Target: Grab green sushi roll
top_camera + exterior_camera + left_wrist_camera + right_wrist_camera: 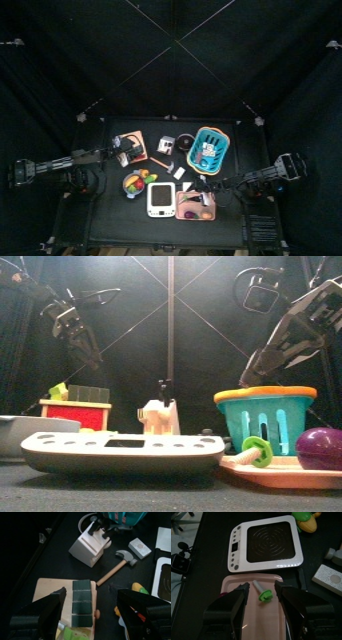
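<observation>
Left tool: jaws at full spread, holding nothing, hanging over the wooden board. Right tool: jaws apart, empty, resting over the pink tray near the table's front-right corner.

Green sushi roll: dark-green segmented strip lying flat on the board, close to the table's left edge. In the left wrist view it sits between the two open jaws.

Risks (judgement):
- Jaws stand wider than the roll. On descent one tip could land on the board, or catch its edge and push the board instead of gripping.
- The roll looks segmented, so a grip off its middle may take only part of it, or tip it.
- A pale-green piece touches the roll's end and could be pinched along with it.

Surroundings:
- Hammer: handle end just beside the board's corner, so a sideways nudge of the board would meet it.
- White boxy object and small grey-white block lie beyond the hammer, apart from the board.
- Blue basket, fruit pile and white induction cooktop are all clear of the approach.
- Nothing lies on top of the roll.
</observation>
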